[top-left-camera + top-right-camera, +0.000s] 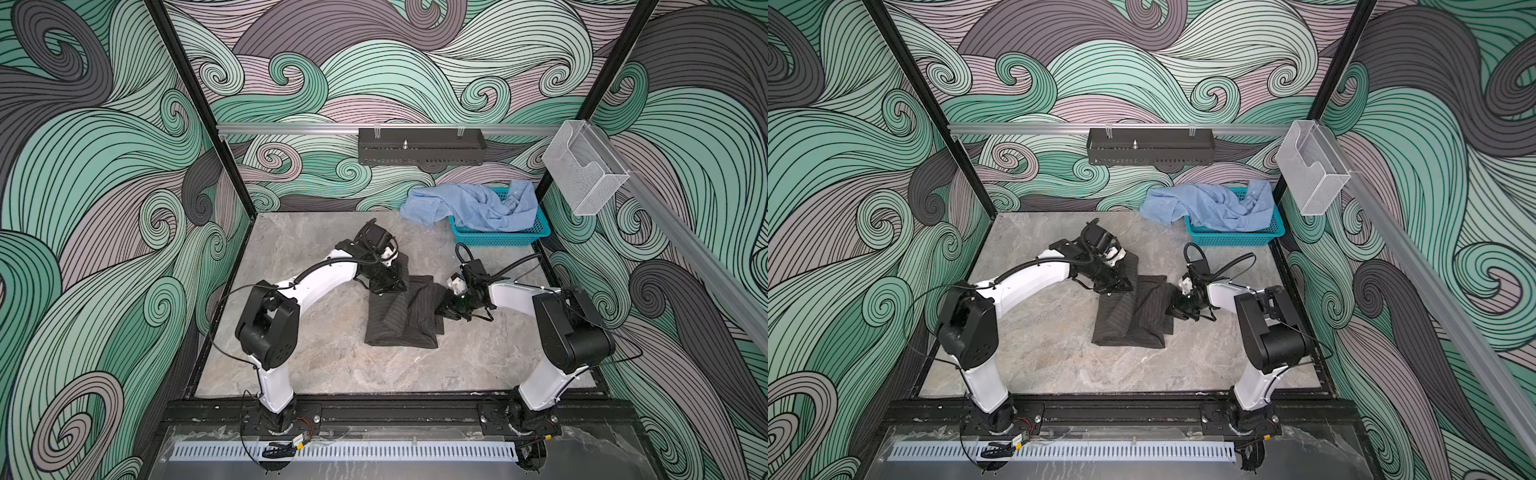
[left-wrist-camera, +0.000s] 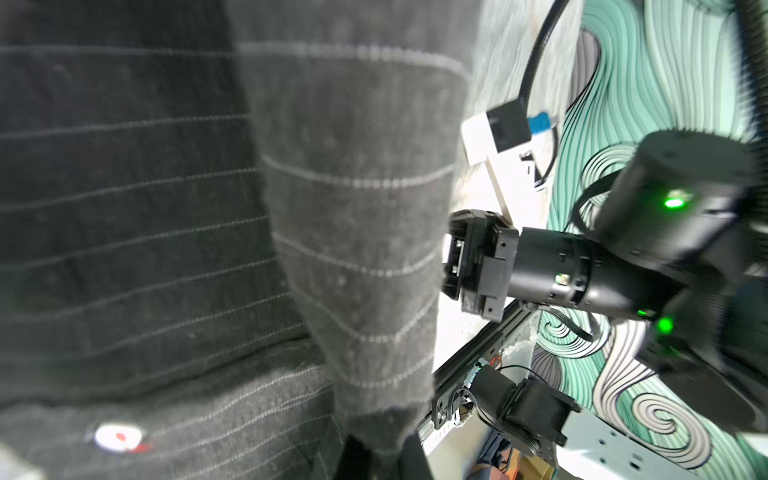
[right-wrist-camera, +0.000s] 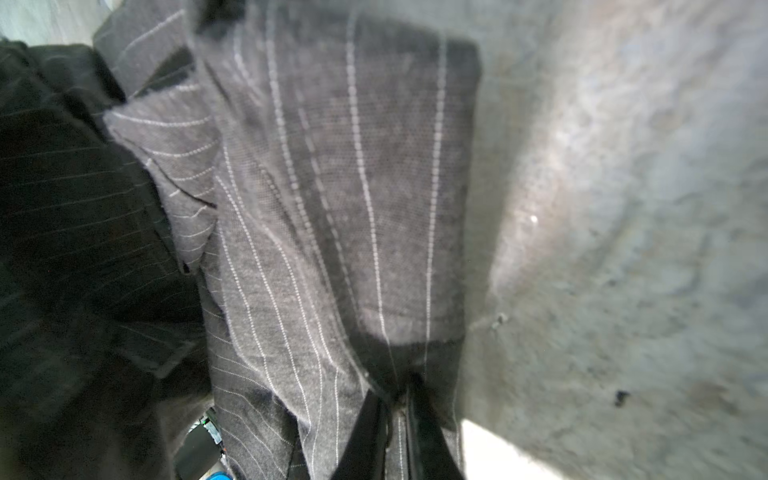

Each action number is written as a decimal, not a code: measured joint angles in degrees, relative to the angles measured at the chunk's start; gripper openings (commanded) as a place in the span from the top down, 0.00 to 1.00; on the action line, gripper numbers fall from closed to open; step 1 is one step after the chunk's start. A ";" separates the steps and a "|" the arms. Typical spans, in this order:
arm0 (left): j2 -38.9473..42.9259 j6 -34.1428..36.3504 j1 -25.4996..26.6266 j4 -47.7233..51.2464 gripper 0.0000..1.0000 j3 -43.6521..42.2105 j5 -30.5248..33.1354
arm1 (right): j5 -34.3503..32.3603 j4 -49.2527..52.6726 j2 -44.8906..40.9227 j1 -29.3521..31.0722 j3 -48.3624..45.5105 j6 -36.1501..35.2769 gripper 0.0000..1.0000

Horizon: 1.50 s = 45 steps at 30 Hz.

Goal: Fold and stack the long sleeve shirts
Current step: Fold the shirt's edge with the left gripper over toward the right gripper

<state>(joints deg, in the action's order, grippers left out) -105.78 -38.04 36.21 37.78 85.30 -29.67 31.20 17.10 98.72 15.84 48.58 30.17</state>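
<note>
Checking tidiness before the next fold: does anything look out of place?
Yes. The light blue shirt lies crumpled, spilling over the teal basket's rim. The grey pinstriped shirt on the table is only roughly folded, its layers askew.

A grey marble-patterned tabletop [image 1: 316, 365] sits between patterned walls. Near its middle lies a dark pinstriped shirt [image 1: 399, 322], partly folded into a rough rectangle. In the far right corner stands a teal basket [image 1: 498, 240], with a light blue shirt [image 1: 469, 208] spilling over its left rim
</note>
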 measured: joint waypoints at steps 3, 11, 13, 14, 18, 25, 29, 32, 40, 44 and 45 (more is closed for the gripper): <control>-5.38 -0.24 2.38 -0.09 1.00 3.08 0.09 | 0.28 0.07 0.11 -0.02 0.00 -0.11 0.86; -16.74 -1.01 5.25 -1.66 1.00 7.54 -0.09 | 2.08 -0.24 -0.44 -0.33 -0.46 0.07 0.74; -17.84 -1.25 5.25 -2.05 1.00 7.61 -0.37 | 2.34 0.00 -1.46 -0.46 -0.98 0.00 0.69; -18.16 -1.31 5.25 -2.14 1.00 7.67 -0.57 | 2.49 0.17 -2.19 -0.63 -1.31 0.00 0.67; -18.40 -1.51 5.25 -2.25 1.00 8.39 -0.83 | 2.95 0.81 -5.46 -2.82 -2.80 -0.02 0.65; -18.40 -1.62 5.29 -2.16 1.00 9.88 -0.81 | 3.30 1.53 -4.26 -5.51 -3.23 -1.05 0.80; -18.51 -1.68 5.57 -1.92 1.00 11.43 -0.83 | 5.18 1.46 -1.33 -5.46 -3.06 -1.46 0.84; -18.86 -2.03 5.79 -2.05 1.00 12.55 -0.98 | 5.86 1.42 -0.92 -5.46 -2.95 -2.01 0.86; -20.31 -2.25 6.49 -1.05 1.00 15.02 -1.07 | 6.62 1.36 -0.55 -5.46 -2.91 -3.19 0.86; -22.64 -1.99 6.82 -0.24 1.00 17.94 -2.12 | 6.71 1.51 -0.39 -5.46 -2.73 -3.37 0.86; -23.30 -1.95 6.86 -0.22 1.00 18.47 -2.34 | 6.73 1.53 -0.33 -5.46 -2.69 -3.41 0.86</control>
<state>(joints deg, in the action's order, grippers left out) -129.08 -39.99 43.07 37.56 103.77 -32.01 37.93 18.63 98.39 10.37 45.89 26.76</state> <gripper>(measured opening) 0.055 0.140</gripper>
